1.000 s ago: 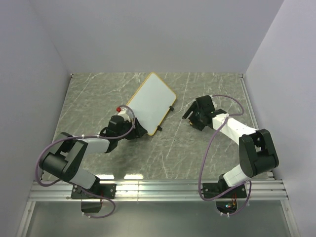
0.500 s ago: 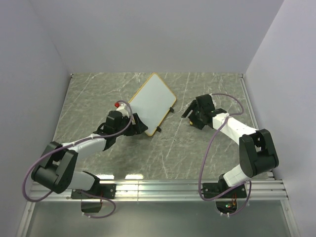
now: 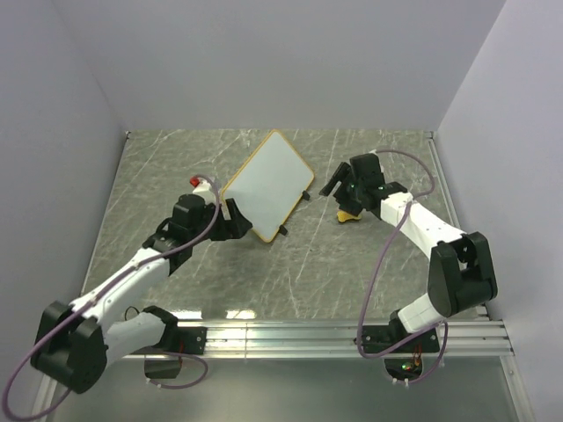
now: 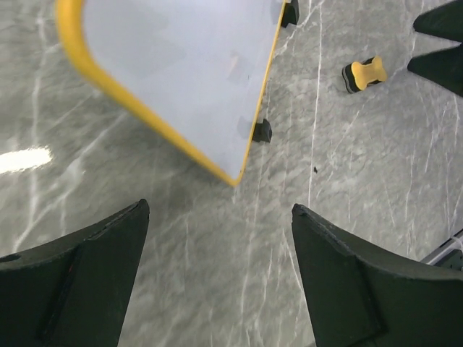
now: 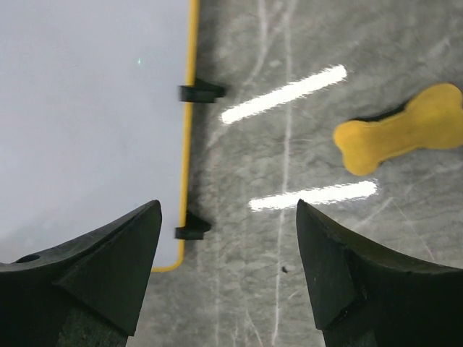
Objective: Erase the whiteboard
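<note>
The whiteboard [image 3: 266, 184] lies flat on the marble table at centre back, white with a yellow rim and black clips; no writing shows on it. It also shows in the left wrist view [image 4: 181, 72] and the right wrist view [image 5: 87, 123]. The yellow bow-tie eraser [image 3: 347, 214] lies on the table right of the board, seen too in the left wrist view [image 4: 364, 74] and the right wrist view [image 5: 401, 130]. My left gripper [image 3: 236, 218] is open and empty at the board's near-left edge. My right gripper [image 3: 332, 185] is open and empty between board and eraser.
The grey marble table [image 3: 290, 272] is walled by pale panels at back and sides. A metal rail [image 3: 281, 338] runs along the near edge. A small red-tipped part [image 3: 195, 181] sits on the left wrist.
My left arm has stretched out and its gripper has lifted at the board's near edge. My right gripper has lifted away, uncovering the eraser on the table.
</note>
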Robot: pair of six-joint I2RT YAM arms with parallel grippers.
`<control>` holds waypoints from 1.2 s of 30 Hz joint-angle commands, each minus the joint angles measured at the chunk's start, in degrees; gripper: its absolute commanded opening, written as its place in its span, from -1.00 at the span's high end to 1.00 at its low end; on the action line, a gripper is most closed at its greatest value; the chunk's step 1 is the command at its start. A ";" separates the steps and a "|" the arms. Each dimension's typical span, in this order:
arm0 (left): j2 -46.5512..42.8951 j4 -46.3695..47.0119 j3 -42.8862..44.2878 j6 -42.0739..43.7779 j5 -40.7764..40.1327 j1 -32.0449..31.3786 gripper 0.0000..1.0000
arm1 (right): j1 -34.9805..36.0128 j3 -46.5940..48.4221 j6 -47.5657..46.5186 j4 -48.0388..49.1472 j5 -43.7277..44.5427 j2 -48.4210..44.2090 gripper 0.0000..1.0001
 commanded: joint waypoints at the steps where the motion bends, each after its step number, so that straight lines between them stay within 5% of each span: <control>1: -6.88 -11.06 4.84 1.73 -3.25 0.49 -0.72 | 1.14 6.41 -3.70 -0.15 -2.19 -4.03 -0.64; 8: -14.29 -22.40 10.03 1.64 -6.41 1.90 -0.72 | 3.42 17.15 -6.25 -2.01 -9.14 -6.74 -0.77; 15: -17.63 -26.63 11.44 0.94 -8.27 3.65 -0.72 | 4.84 13.82 -8.88 0.82 -4.58 -18.08 -0.99; 26: -9.55 -24.26 19.08 2.34 -9.32 4.45 -0.71 | 4.75 4.41 -17.94 -6.56 1.75 -34.08 -0.99; 36: -3.04 -21.80 25.50 4.98 -9.32 4.45 -0.71 | 4.66 4.40 -18.30 -11.22 2.55 -35.50 -0.99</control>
